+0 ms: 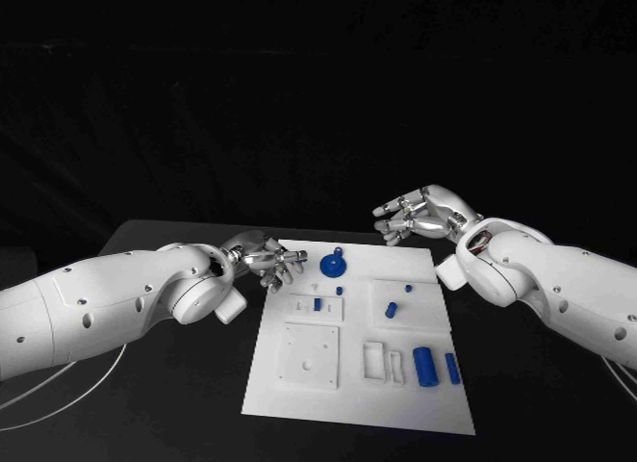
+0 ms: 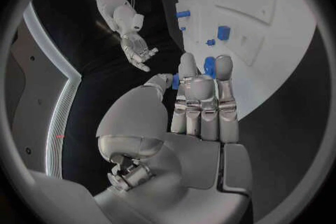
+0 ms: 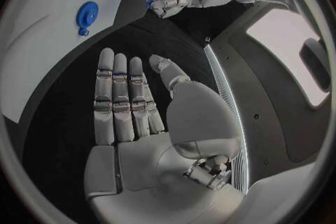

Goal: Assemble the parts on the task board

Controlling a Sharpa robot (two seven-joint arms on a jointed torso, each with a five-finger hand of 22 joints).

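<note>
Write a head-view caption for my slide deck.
Left hand pinches a small blue part at the task board edge; right hand hovers open beyond it.

- In the left wrist view, the left hand (image 2: 199,106) stands in front of a small blue part (image 2: 209,65). The fingers (image 2: 187,75) hide most of it, so its shape is hard to tell.
- Whether the left hand (image 1: 267,262) holds that part cannot be told.
- The task board (image 3: 49,22) is cut off by the rim of the right wrist view.
- The tiny blue pieces (image 1: 341,290) near the middle of the board are too small to tell apart.
</note>
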